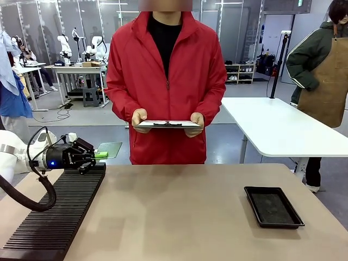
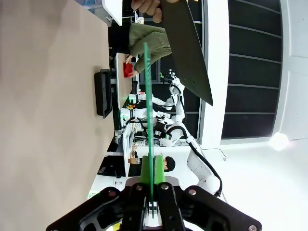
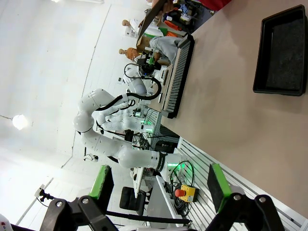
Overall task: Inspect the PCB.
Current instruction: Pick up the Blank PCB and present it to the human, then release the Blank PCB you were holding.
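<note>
Far left corner of the tabletop [image 1: 179,206]: the left hand [image 1: 93,156] is clamped shut on the PCB [image 1: 110,149]. We note the green pads pinching 1 end of the board. The rest sticks out past the fingers toward the right, lying roughly flat in the air and touching nothing else. Hand and board hang just above the far end of the rack [image 1: 57,215].

Left wrist view: we see the PCB [image 2: 149,115] edge-on, a thin green line rising straight from between the 2 pads of the left hand [image 2: 153,175], jaws tight on it. The tray [image 2: 103,94] shows far off on the tabletop [image 2: 48,106], and the dark underside of the clipboard [image 2: 187,57] shows beyond the board.

Rack: black and slotted, it runs along the left edge from the near corner toward the far one.

Tray [image 1: 273,206]: small, black and flat on the tabletop near the right edge, well apart from rack and PCB.

Right hand [image 3: 159,192]: open wide and empty, with 2 green pads [image 3: 102,180] standing well apart. In its view we pick out the tray [image 3: 281,53] and the rack [image 3: 177,79] lying on the tabletop [image 3: 231,106] farther off.

Person [image 1: 166,81]: stands at the middle of the far edge in a red jacket, holding the clipboard [image 1: 167,124] flat at waist height, gripped at both ends. Clipboard and PCB are apart.
</note>
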Motion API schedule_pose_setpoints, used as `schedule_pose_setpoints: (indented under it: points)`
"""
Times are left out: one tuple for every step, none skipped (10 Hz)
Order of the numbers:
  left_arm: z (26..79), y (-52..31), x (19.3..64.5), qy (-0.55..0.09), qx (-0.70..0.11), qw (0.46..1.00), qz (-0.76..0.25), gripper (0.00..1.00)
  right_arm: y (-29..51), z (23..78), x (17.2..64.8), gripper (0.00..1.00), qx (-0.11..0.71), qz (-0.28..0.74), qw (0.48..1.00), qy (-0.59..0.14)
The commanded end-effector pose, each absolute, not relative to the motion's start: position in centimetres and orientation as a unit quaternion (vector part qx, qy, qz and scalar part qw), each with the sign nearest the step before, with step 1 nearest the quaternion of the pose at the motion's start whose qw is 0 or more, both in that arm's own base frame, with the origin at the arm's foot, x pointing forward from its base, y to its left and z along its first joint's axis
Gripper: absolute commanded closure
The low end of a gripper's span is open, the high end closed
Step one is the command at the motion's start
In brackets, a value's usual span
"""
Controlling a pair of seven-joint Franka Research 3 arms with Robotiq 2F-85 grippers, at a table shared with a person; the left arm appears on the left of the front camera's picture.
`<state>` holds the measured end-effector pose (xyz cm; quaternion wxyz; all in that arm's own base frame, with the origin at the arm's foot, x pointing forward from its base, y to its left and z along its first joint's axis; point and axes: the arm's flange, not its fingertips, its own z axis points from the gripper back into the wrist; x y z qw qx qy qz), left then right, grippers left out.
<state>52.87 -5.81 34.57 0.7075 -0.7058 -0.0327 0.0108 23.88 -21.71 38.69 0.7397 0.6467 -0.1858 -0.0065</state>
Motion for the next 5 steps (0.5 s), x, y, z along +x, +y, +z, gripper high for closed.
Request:
schedule_pose_setpoints:
  points:
    - [34.63, -5.82, 52.89, -0.036, -0.705, 0.708, 0.009, 0.97, -21.77, 38.78, 23.8, 0.0, 0.65, -0.005, 0.736, -0.189]
    - [34.63, -5.82, 52.89, -0.036, -0.705, 0.708, 0.009, 0.97, -21.77, 38.78, 23.8, 0.0, 0.65, -0.005, 0.736, -0.189]
    - [34.63, -5.82, 52.89, -0.036, -0.705, 0.708, 0.009, 0.97, -21.77, 38.78, 23.8, 0.0, 0.65, -0.005, 0.736, -0.189]
    - [34.63, -5.82, 52.89, -0.036, -0.705, 0.708, 0.009, 0.97, -21.77, 38.78, 23.8, 0.0, 0.65, -0.005, 0.736, -0.189]
    - [34.63, -5.82, 52.89, -0.036, -0.705, 0.708, 0.009, 0.97, -21.77, 38.78, 23.8, 0.0, 0.65, -0.005, 0.736, -0.189]
